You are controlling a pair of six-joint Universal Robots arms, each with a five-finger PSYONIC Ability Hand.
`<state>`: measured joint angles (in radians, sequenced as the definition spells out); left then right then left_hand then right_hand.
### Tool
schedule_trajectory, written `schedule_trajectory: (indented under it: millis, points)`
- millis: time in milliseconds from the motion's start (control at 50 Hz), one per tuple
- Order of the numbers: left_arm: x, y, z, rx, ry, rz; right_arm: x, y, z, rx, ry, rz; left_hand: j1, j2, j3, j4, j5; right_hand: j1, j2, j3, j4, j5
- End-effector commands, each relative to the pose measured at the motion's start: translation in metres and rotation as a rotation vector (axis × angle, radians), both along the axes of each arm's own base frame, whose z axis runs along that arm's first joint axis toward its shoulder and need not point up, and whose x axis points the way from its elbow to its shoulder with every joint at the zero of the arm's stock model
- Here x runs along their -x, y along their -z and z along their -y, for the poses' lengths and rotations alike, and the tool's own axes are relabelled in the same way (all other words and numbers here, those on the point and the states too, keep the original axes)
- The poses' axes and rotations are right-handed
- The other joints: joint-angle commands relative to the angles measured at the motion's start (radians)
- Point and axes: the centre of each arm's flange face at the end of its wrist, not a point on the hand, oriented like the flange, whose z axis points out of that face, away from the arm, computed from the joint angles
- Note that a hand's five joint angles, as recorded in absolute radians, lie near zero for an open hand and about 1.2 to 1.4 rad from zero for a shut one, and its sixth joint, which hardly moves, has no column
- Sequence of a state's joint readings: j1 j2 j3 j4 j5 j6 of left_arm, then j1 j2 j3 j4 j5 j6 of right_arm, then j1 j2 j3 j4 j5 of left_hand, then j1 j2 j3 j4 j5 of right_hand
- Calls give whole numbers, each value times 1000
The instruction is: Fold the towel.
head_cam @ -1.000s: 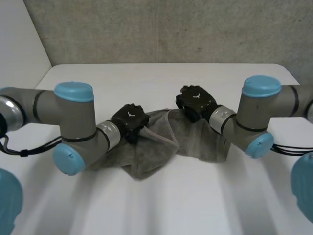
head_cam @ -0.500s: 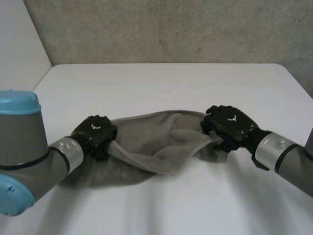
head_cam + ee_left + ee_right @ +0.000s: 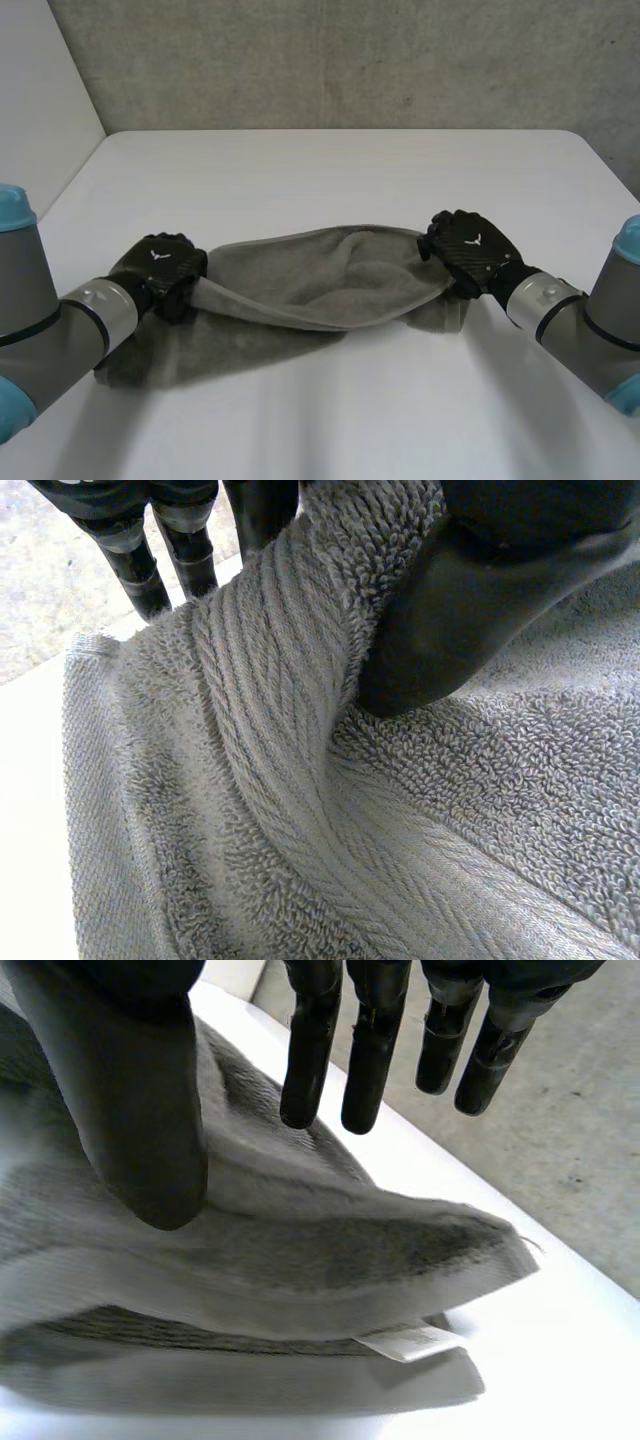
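The white table (image 3: 330, 170) runs from under both hands out to a grey wall (image 3: 330, 60) beyond them. The grey towel (image 3: 300, 285) is the big thing on it, stretched sideways between the two hands. Its upper layer is lifted into a sagging band from one hand to the other, and the rest lies crumpled on the table below and behind the hands.

The left arm (image 3: 60, 330) reaches in low over the table, with some of the towel under its wrist. The right arm (image 3: 570, 315) does the same from the other side.

The left hand (image 3: 160, 268) is closed on its end of the towel. In its wrist view the thumb presses into the pile on one side of a raised ridge of cloth, and the fingers (image 3: 130, 555) stand on the far side of that ridge, so the cloth is pinched between them.

The right hand (image 3: 465, 250) is open over the opposite end, knuckles up. In its wrist view the thumb bears down on the top fold while the fingers (image 3: 370, 1050) hang fairly straight past the fold's far side, and the towel lies below the open thumb and fingers.

Under that hand's fingertips the folded layers taper to a corner, and a small white tag (image 3: 405, 1343) sticks out from between them
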<state>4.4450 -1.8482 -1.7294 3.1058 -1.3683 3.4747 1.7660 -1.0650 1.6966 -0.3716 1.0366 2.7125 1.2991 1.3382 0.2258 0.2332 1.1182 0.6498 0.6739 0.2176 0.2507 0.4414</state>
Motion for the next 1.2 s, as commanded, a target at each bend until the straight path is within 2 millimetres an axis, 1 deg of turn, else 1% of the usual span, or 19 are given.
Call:
schedule_trajectory:
  millis: [20,320,360,380,400,480,520,620,680,840,1020,1060,1080,1100,1120,1140,1160,1180,1200]
  points:
    - [-8,-6,2,8,-29,-12,-4,15,9,-7,17,-7,97,58,-51,-59,104,-86,-110,-43,-76,-52]
    - [-21,-8,12,4,-85,-36,-15,25,22,-93,41,117,97,58,-51,-59,104,-10,-34,-43,-76,24]
    - [-20,-8,12,6,-85,-36,-16,24,27,-82,47,122,97,58,-51,-59,104,521,497,-43,-76,555]
    - [-20,-9,12,9,-85,-37,-16,24,27,-82,47,122,97,58,-51,-59,104,524,500,-43,-76,558]
    - [-21,-10,12,12,-85,-38,-16,19,29,-72,49,125,97,58,-51,-59,104,744,720,-43,-76,778]
    - [-21,-15,11,25,-86,-42,-9,-6,29,-40,66,134,97,58,-51,-59,104,746,722,-43,-76,780]
    - [-21,-18,9,31,-86,-45,4,-47,17,-51,90,123,97,58,-51,-59,104,746,722,-43,-76,780]
    - [-21,-23,0,22,-83,-53,15,-73,-14,-221,70,39,97,58,-51,-59,104,746,722,-43,-76,780]
    - [-20,-23,-3,14,-77,-53,18,-85,-27,-198,30,-60,97,58,-51,-59,104,746,722,-43,-76,780]
    - [-21,-25,8,32,-86,-48,15,-94,-25,-138,-3,-157,97,58,-51,-59,104,746,722,-43,-76,780]
    - [-10,-39,64,131,-91,-67,-11,-100,2,-33,-35,-151,97,58,-51,-59,104,746,722,-43,-76,780]
    - [-5,-52,76,186,-84,-82,-20,-129,25,124,17,-116,97,58,-51,-59,104,746,722,-43,-76,780]
    - [-2,-70,88,256,-83,-101,-20,-129,25,125,17,-116,97,58,-51,-59,104,746,722,-43,-76,780]
    - [0,-92,99,340,-90,-130,-24,-156,36,223,62,-65,97,58,-51,-59,104,746,722,-43,-76,780]
    - [0,-93,100,340,-90,-131,-24,-191,46,323,120,24,97,58,-51,-59,104,746,722,-43,-76,780]
    - [4,-116,107,442,-91,-154,-24,-192,46,324,121,25,97,58,-51,-59,104,746,722,-43,-76,780]
    - [9,-139,112,563,-94,-185,-22,-230,48,417,169,149,97,58,-51,-59,104,746,722,-43,-76,780]
    - [9,-139,112,565,-94,-186,-22,-230,48,418,170,151,97,58,-51,-59,104,746,722,-43,-76,780]
    - [12,-163,114,694,-101,-226,-16,-271,44,518,197,285,97,58,-51,-59,104,746,722,-43,-76,780]
